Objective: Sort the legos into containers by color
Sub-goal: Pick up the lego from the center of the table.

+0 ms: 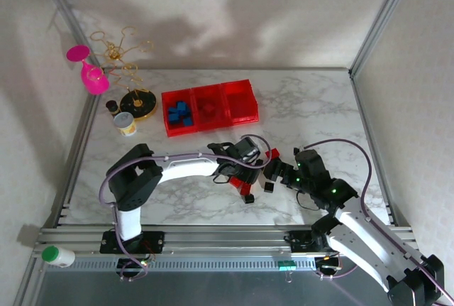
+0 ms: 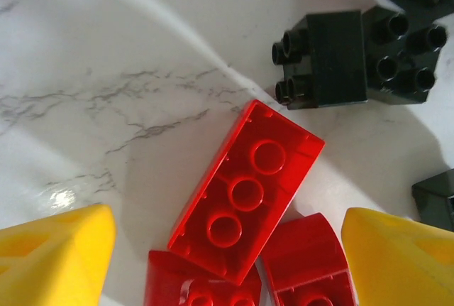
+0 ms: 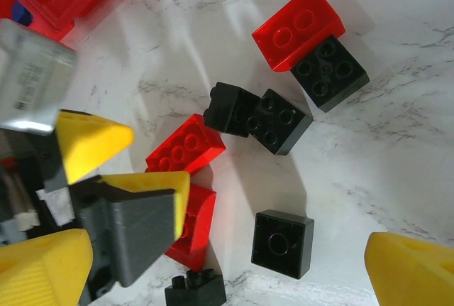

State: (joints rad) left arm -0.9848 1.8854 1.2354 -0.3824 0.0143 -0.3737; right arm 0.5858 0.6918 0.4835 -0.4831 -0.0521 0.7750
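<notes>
Legos (image 1: 254,178) not yet sorted, red and black ones only, lie on the table (image 1: 312,107) just before the arms. The left gripper (image 2: 227,231) hangs there with its jaws open on either side of an oblong red brick (image 2: 245,192), not closed on it, while the right gripper (image 3: 227,270) beside it has its jaws wide apart and holds nothing. Farther back, the bins (image 1: 213,128) hold blue bricks (image 1: 180,113) in the left one and some red in the middle one, so I judge blue is done, red partly done, and black all left.
</notes>
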